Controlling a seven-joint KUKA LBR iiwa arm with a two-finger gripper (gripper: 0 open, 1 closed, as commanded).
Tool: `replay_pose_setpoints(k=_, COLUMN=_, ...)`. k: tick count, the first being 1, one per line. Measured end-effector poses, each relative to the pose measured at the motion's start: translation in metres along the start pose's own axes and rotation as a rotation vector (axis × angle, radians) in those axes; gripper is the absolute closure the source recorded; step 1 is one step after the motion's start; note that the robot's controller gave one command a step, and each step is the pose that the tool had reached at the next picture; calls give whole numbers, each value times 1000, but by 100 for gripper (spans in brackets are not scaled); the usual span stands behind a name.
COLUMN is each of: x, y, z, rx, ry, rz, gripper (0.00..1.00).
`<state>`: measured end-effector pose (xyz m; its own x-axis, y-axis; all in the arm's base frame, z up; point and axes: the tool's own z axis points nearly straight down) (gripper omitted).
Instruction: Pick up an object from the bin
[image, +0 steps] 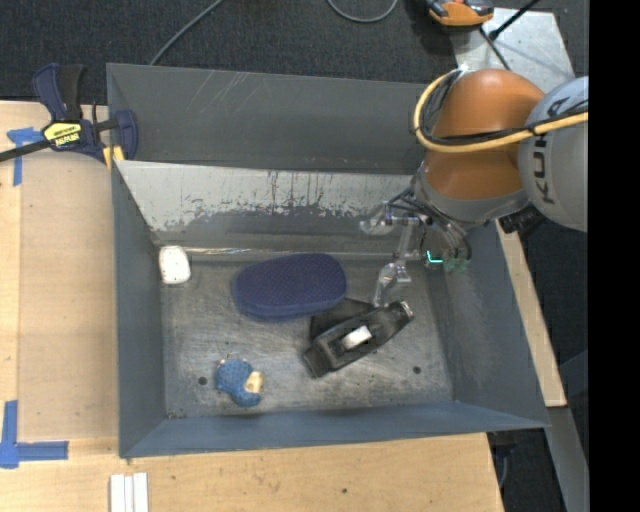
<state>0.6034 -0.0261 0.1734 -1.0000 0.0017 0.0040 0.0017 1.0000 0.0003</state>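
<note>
Four loose things: a black dispenser-like object with a white insert (355, 340), a dark blue oval case (290, 285), a small white lump (174, 265) and a small blue-and-tan toy (240, 382), all lying on the floor of the grey bin (135, 320).
Camera view, arm: enters from the upper right of the frame, its orange-covered wrist (480, 125) over the bin's right back corner.
Camera view, gripper (392, 283): hangs low in the right half of the bin, just above the upper right end of the black object and near the right end of the blue case; whether it is released or clenched cannot be told.
Likely target: the black object, right of centre and lying aslant, judged only from its nearness to the gripper.
Step in hand: approach, as judged; nothing is lifted yet.
Next move calls for: a short descent, lined up across the black object's narrow width and kept off the blue case.
Surface: bare scuffed metal, flat, with sloping walls.
Room: the white lump at upper left and the toy at lower left lie well apart from the gripper; the right wall is near.
</note>
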Motion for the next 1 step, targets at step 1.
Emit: replay_pose_setpoints(k=1, x=-12, y=29, z=99, rx=2, ry=-16, rz=-291, gripper=0)
